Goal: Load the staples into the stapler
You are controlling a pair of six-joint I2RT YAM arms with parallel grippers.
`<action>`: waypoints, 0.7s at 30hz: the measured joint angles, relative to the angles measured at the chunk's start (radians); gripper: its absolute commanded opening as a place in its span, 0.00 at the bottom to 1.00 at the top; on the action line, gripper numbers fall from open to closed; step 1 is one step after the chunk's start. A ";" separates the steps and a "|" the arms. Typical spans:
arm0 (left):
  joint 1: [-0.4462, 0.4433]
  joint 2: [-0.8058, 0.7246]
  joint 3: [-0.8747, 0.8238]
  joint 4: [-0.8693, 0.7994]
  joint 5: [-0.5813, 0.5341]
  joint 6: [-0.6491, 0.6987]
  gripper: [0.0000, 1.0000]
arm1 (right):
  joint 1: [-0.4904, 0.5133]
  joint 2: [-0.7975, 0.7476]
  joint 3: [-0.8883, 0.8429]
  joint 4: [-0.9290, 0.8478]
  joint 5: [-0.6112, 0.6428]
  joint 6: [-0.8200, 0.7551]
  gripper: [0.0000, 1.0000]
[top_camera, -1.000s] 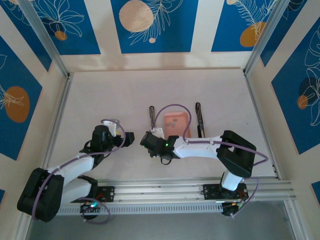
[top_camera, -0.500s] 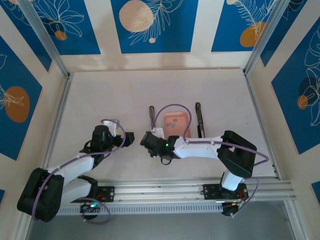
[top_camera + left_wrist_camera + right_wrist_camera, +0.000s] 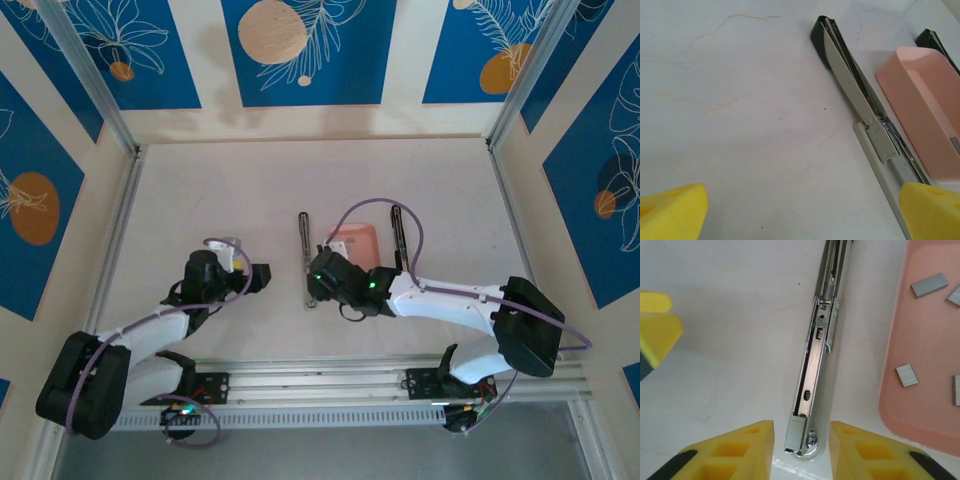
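The stapler (image 3: 305,250) lies opened flat on the table, black bar at the far end and silver rail (image 3: 815,375) toward me. My right gripper (image 3: 801,450) is open, its yellow fingers (image 3: 740,450) standing either side of the rail's near end with a gap on each side. In the top view the right gripper (image 3: 315,290) hangs over that end. Several small grey staples (image 3: 929,285) lie in the pink tray (image 3: 900,405) just right of the stapler. My left gripper (image 3: 258,275) is wide open and empty, left of the stapler (image 3: 860,100).
A second slim dark bar (image 3: 398,235) lies right of the pink tray (image 3: 352,243). The left gripper's yellow finger (image 3: 655,325) shows at the left edge of the right wrist view. An aluminium rail (image 3: 380,375) runs along the near table edge.
The right gripper has shifted a little right and away over the stapler, and its jaws have widened. Its elbow has swung right. The left arm has barely moved.
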 measured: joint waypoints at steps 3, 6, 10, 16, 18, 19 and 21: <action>0.000 0.033 0.000 0.027 0.017 -0.002 0.97 | -0.056 -0.006 -0.041 0.040 -0.101 0.002 0.37; 0.000 0.062 0.000 0.048 0.032 -0.016 0.97 | -0.090 -0.006 -0.056 0.058 -0.190 0.012 0.37; 0.000 0.089 0.000 0.080 0.044 -0.035 0.96 | -0.103 -0.002 -0.056 0.067 -0.274 0.019 0.37; 0.000 0.119 -0.002 0.123 0.058 -0.050 0.96 | -0.109 0.069 -0.025 0.031 -0.352 0.035 0.36; 0.000 0.124 -0.004 0.135 0.058 -0.053 0.97 | -0.109 0.090 -0.008 0.008 -0.366 0.043 0.36; 0.000 0.126 -0.007 0.143 0.058 -0.054 0.97 | -0.109 0.096 -0.003 -0.002 -0.369 0.045 0.35; 0.000 0.126 -0.015 0.153 0.058 -0.056 0.97 | -0.112 0.101 0.006 -0.023 -0.375 0.053 0.35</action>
